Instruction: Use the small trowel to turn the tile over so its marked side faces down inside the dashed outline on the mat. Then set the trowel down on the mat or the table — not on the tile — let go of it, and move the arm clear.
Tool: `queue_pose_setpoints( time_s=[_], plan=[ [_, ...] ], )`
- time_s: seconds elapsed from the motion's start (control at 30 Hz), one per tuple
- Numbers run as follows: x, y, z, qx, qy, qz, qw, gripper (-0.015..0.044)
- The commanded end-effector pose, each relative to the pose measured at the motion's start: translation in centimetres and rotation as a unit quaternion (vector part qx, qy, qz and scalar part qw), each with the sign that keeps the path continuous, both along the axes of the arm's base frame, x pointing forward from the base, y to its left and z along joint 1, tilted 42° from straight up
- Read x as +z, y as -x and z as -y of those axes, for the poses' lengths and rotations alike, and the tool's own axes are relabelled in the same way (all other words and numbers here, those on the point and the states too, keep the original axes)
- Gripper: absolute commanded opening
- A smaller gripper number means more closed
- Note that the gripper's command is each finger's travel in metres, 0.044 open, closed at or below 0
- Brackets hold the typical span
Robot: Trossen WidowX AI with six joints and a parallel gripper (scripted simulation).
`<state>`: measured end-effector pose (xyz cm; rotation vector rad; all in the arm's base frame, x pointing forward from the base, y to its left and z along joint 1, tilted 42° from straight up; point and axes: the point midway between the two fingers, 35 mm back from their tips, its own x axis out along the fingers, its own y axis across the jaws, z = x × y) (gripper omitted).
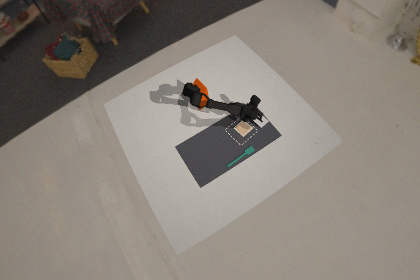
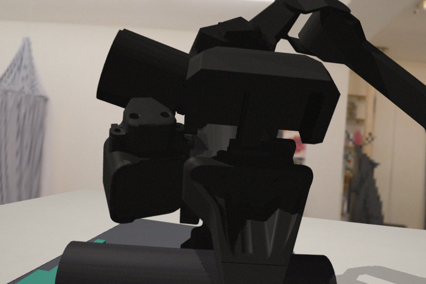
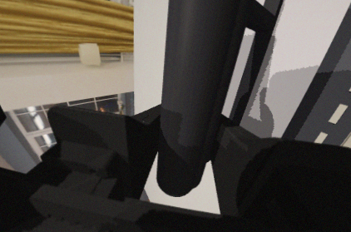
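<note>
The tile (image 1: pixel 243 128) lies flat inside the dashed outline (image 1: pixel 241 144) (image 3: pixel 338 114) on the dark mat (image 1: pixel 203 158) (image 2: pixel 151 232). Its tan, pale-bordered face is up and partly shaded. My gripper (image 1: pixel 260 116) (image 2: pixel 254 270) (image 3: pixel 188 108) is shut on a tool with a thick dark handle, apparently the trowel (image 2: pixel 137 262) (image 3: pixel 200 59). A pale flat piece (image 1: pixel 265 121), apparently its blade, shows beside the fingers, right of the tile in the top view. The arm hides the tile in the exterior view. The fingertips are largely dark.
A teal spatula-shaped tool (image 1: pixel 249 150) (image 2: pixel 37 277) lies on the mat near its front edge, below the outline in the top view. The arm's orange base part (image 1: pixel 200 85) stands on the pale table (image 1: pixel 162 202) beyond the mat's upper edge.
</note>
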<state>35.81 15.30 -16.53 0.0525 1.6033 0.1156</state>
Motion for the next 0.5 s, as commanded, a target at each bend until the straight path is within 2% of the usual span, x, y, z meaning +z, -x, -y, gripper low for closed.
queue_pose_setpoints(
  time_s=[0.0, 0.47],
  plan=[
    [1.01, -0.06, -0.57, 0.022, -0.023, -0.003, 0.999, 0.0000],
    [0.32, -0.15, -0.01, 0.022, -0.022, -0.003, 1.000, 0.0000]
  ],
)
